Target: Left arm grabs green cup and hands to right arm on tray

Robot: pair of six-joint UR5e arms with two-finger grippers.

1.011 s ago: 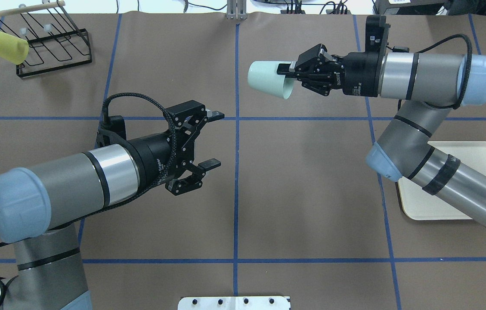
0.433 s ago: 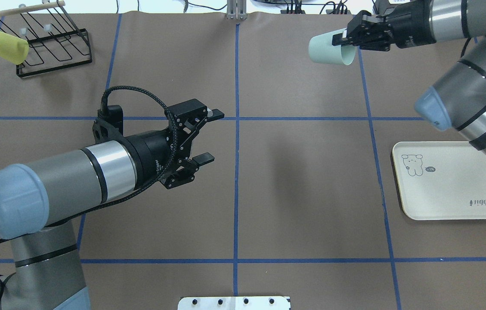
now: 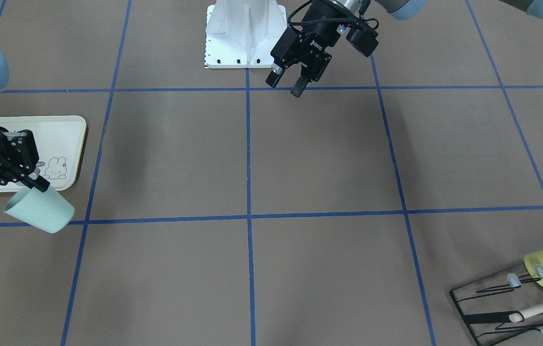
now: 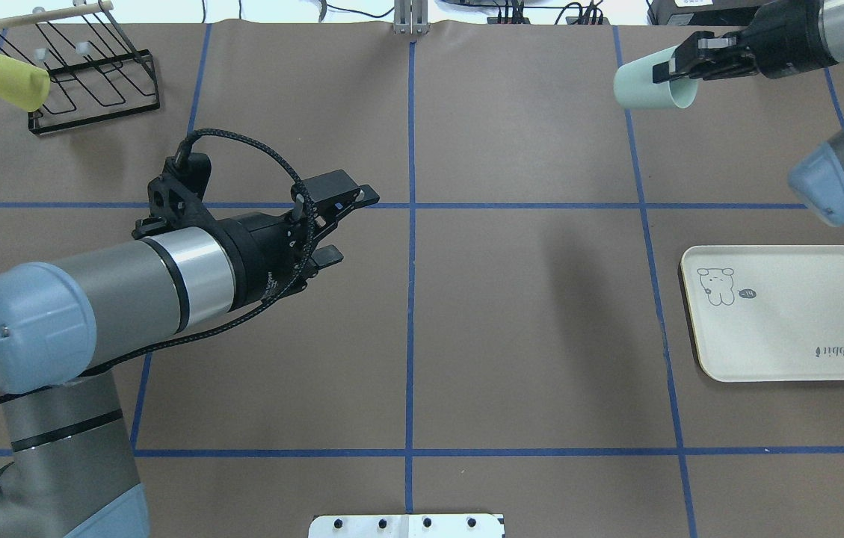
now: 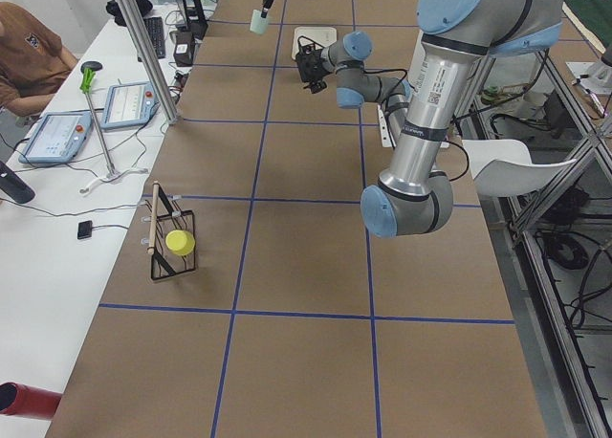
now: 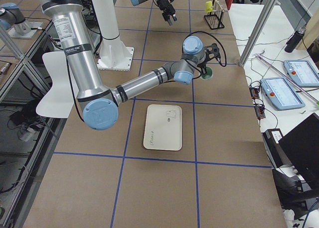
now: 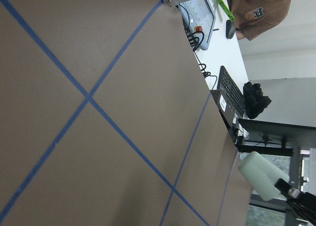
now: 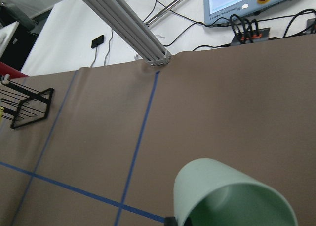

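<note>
1. The small pale mint-green plastic cup (image 4: 650, 87) is off the desk. It is carried in the air near the far right corner, well apart from the cream rectangular plastic tray (image 4: 788, 351), which lies flat by the right edge.
2. The right arm's black two-finger hand (image 4: 674, 71) is clamped on the cup's rim, one finger inside the mouth and one on the outer wall. I judge this pinch suits a cup received mouth-first, and it leaves the base free for setting down.
3. The cup hangs tilted, mouth toward the right wrist and base toward the left edge. It would need turning upright and bringing over the tray.
4. The left arm's black two-finger hand (image 4: 350, 228) has its fingers parted with nothing between them, so the handover looks done.
5. The right forearm reaches along the far edge with its hand slanting steeply down. The left arm stretches from the near left corner toward the desk's middle, its hand pointing at the right edge.
6. A yellow-green plastic cup (image 4: 9, 80) sits on a black wire rack (image 4: 93, 67) at the far left corner.
</note>
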